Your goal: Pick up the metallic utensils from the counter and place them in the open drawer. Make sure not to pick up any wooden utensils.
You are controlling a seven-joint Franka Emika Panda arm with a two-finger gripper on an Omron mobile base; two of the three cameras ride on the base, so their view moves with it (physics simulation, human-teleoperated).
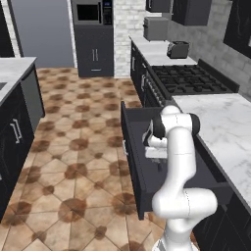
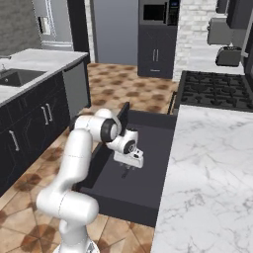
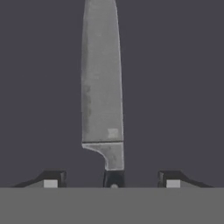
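The knife [image 3: 103,87], with a silver blade and black handle, lies flat on the dark floor of the open drawer [image 3: 175,87], seen in the hand view. My gripper [image 3: 111,179] hangs just above the handle end, open, its fingertips [image 3: 52,177] wide apart on either side and clear of the handle. From the base views, the gripper [image 2: 127,170] points down inside the drawer [image 2: 148,138], partly behind my arm in the left base view [image 1: 156,158]. The island counter [image 2: 34,59] with its sink stands across the aisle. The fork and wooden spoons are out of view.
The drawer's front panel [image 1: 130,162] juts into the tiled aisle. A marble counter [image 2: 212,163] and black stove [image 2: 212,91] sit above and beside it. A toaster [image 1: 177,49] stands farther back. Dark island cabinets [image 2: 29,123] line the aisle's other side.
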